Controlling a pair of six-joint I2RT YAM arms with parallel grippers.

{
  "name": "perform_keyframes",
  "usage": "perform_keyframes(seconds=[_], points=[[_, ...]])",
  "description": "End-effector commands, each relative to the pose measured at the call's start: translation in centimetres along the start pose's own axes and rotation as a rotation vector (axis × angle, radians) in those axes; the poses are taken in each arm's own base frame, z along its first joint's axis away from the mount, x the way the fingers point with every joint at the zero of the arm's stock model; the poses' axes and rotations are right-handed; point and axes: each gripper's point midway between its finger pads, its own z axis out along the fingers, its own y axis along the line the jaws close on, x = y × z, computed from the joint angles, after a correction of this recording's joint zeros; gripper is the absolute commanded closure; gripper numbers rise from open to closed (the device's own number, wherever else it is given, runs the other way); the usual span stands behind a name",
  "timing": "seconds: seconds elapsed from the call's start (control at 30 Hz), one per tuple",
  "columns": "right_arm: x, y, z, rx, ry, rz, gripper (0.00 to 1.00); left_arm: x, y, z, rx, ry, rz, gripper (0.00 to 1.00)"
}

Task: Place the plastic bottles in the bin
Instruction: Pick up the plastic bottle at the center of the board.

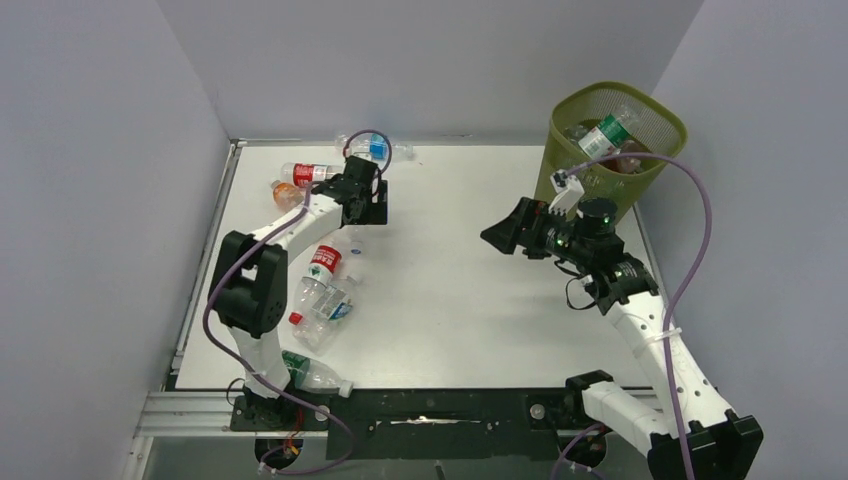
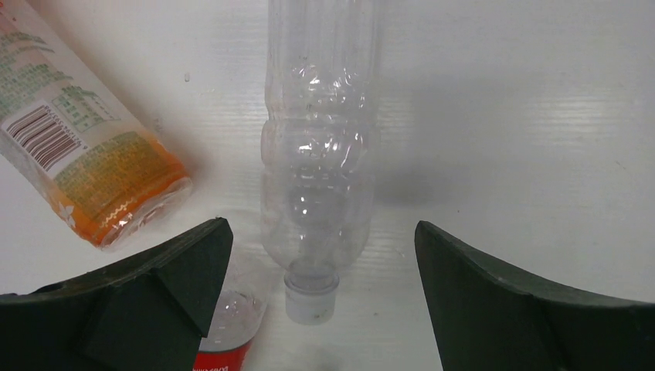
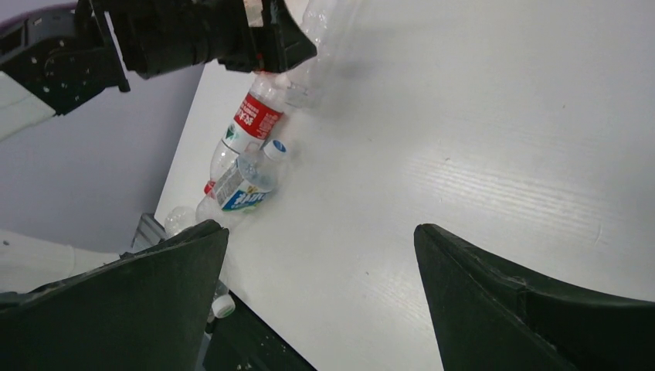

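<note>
The left gripper is wide open; a clear bottle lies between its fingers, touching neither, cap at lower centre. The right gripper, also wide, holds nothing. The bin stands upper right in the top view.

Bottles lie left on the table; the bin stands far right.

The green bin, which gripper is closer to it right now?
Right. The right gripper hangs just left of the bin; the left gripper is across the table, over a clear bottle.
</note>
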Motion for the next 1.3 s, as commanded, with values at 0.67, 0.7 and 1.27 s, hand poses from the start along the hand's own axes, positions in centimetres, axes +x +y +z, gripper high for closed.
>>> perform_keyframes(seconds=[0.67, 0.7, 1.27], points=[[5.0, -1.3, 1.1, -0.047, 0.053, 0.041, 0.03, -0.9, 0.2, 6.0, -0.069, -0.011, 0.046, 0.32], [5.0, -1.3, 1.1, -0.046, 0.054, 0.041, 0.03, -0.7, 0.2, 5.9, -0.066, -0.008, 0.045, 0.36], [6.1, -1.5, 1.3, -0.049, 0.054, 0.087, 0.03, -3.0, -3.7, -4.1, 0.221, -0.051, 0.019, 0.46]])
